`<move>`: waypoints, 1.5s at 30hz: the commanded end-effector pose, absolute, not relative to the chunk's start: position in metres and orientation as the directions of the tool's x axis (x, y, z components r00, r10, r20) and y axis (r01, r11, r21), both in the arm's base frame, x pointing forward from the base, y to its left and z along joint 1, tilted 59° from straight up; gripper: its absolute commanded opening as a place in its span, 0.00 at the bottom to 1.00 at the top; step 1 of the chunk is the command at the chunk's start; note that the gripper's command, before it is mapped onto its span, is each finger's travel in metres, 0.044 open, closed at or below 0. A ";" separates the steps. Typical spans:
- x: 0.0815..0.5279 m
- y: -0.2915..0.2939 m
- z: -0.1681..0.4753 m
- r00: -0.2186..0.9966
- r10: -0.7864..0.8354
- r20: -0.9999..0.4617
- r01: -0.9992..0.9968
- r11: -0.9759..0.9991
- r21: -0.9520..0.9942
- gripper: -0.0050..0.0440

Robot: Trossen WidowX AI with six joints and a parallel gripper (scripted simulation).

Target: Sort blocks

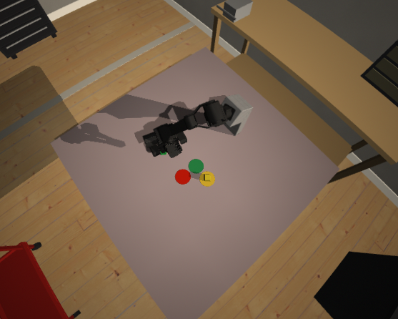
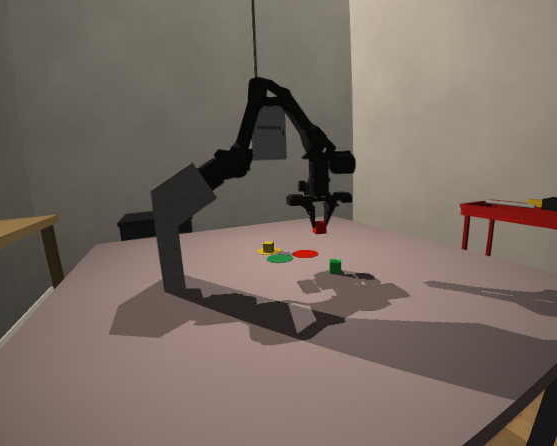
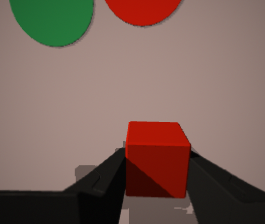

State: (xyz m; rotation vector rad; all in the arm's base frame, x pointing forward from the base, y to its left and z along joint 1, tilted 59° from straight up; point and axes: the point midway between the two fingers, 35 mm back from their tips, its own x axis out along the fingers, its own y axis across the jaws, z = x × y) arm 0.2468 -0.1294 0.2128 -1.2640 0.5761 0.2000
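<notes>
Red cube block (image 3: 157, 157) is clamped in the black parallel-jaw gripper (image 2: 320, 220), held above the table short of the flat red circle (image 2: 305, 254), over which it should be centred before being lowered and released.

Red block (image 3: 157, 157) clamped between black fingers — green circle (image 3: 51, 19), red circle (image 3: 142, 10) ahead.

A matte black, blocky jointed arm (image 2: 281, 107) grows from an angular grey pedestal (image 2: 169, 235); its tapered jaws are black too.
</notes>
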 end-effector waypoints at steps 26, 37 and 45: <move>0.289 -0.086 0.212 0.831 -0.170 -0.530 -0.168 0.831 -0.530 0.32; 0.301 -0.066 0.212 0.832 -0.171 -0.527 -0.033 0.934 -0.355 0.32; 0.308 -0.052 0.212 0.835 -0.172 -0.522 0.059 0.973 -0.225 0.32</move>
